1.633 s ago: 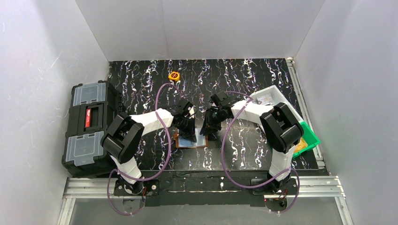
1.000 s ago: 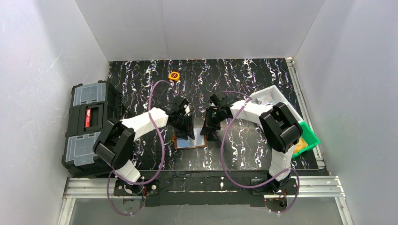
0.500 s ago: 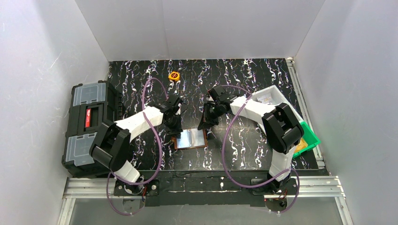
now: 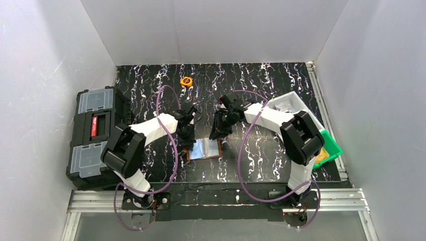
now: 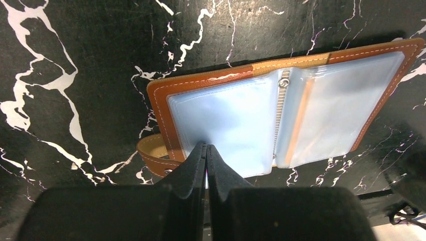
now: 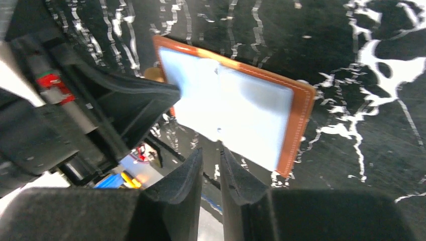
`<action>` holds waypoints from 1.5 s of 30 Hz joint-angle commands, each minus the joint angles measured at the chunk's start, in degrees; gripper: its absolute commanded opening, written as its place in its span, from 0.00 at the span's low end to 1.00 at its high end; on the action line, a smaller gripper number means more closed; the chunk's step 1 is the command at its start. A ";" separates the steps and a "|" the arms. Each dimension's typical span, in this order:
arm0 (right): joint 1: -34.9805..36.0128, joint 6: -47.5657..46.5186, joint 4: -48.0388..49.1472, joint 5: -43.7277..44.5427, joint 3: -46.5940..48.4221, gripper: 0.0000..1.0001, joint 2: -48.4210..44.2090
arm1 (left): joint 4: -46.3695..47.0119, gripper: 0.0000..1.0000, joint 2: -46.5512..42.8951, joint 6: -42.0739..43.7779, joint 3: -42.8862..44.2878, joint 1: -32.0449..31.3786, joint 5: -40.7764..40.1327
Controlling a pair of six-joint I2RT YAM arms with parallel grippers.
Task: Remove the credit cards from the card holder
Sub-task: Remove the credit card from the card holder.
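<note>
The brown card holder [image 4: 205,149] lies open and flat on the black marbled table, pale blue pockets up. In the left wrist view an orange-tan strip of the holder's backing [image 5: 302,113] shows through the right pocket. The credit cards cannot be told apart from the glossy pockets. My left gripper [image 5: 206,146] is shut, its tips over the left leaf's [image 5: 226,113] pale sheet. It stands at the holder's left edge [image 4: 187,142]. My right gripper [image 6: 211,150] hovers just off the holder's [image 6: 241,108] edge, jaws a little apart with nothing between them [image 4: 217,134].
The holder's brown strap [image 5: 150,153] curls beside my left fingers. A black toolbox [image 4: 95,135] stands at the left edge. A white tray [image 4: 291,103] and a green bin [image 4: 329,148] sit at the right. A small round orange object [image 4: 186,81] lies at the back.
</note>
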 commanded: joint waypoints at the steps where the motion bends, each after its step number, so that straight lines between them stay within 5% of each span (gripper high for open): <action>1: 0.04 -1.78 -2.78 4.80 -2.82 0.25 -1.65 | 1.40 0.00 0.93 -0.16 -2.19 0.26 1.12; 21: 3.11 -1.49 -3.88 8.79 -0.55 0.21 5.98 | 2.54 0.00 1.82 -0.85 -3.14 0.26 2.60; 45: 5.30 -0.81 -2.86 3.43 4.55 0.18 11.30 | -2.07 0.00 -1.94 0.81 1.61 0.26 2.77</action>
